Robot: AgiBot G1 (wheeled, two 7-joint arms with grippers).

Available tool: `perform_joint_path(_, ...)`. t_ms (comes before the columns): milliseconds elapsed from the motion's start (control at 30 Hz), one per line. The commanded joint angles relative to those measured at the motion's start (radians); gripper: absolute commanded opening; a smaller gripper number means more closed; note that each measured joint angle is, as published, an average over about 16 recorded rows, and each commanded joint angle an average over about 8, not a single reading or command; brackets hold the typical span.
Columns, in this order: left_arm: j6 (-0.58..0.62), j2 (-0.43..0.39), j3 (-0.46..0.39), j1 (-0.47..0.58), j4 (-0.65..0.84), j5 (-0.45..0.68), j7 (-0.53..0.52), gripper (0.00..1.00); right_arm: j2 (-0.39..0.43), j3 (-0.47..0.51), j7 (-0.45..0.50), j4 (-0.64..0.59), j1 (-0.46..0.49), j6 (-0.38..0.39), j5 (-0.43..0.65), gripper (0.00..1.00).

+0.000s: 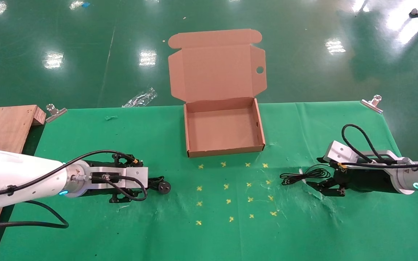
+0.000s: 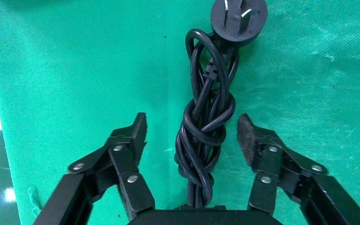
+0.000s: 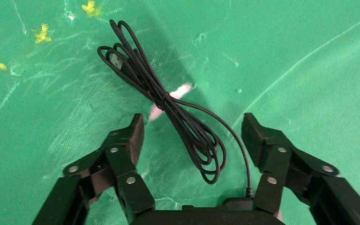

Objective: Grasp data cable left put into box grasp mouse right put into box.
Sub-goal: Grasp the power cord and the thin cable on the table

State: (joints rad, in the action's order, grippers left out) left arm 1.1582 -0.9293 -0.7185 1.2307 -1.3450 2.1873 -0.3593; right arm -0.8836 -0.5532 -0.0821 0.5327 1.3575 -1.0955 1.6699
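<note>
Fingers of the left gripper [image 2: 192, 133] stand wide astride the power cord [image 2: 204, 136] at our 9 o'clock, right gripper [image 3: 192, 133] equally spread above the mouse [image 3: 236, 204]; we should close squarely on the knotted middle before lifting toward the box [image 1: 223, 128].

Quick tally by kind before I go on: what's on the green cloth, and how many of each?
Power cord: 1, between the open left pincer fingers
Mouse: 1, cord bundle at the open right pincer
Box: 1, lid open, nothing inside
Total: 3
</note>
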Motion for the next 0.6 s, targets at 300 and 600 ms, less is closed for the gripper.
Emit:
perform_joint_path(300,0.0,0.0,0.0,0.0,0.0,0.0,0.0,0.0,0.002,0.001,0.001,0.006,-0.002,-0.001,-0.001,0.0)
perform_joint_path(600,0.0,0.0,0.001,0.0,0.0,0.0,0.0,0.0,0.003,0.001,0.002,0.009,-0.003,-0.002,-0.001,0.0)
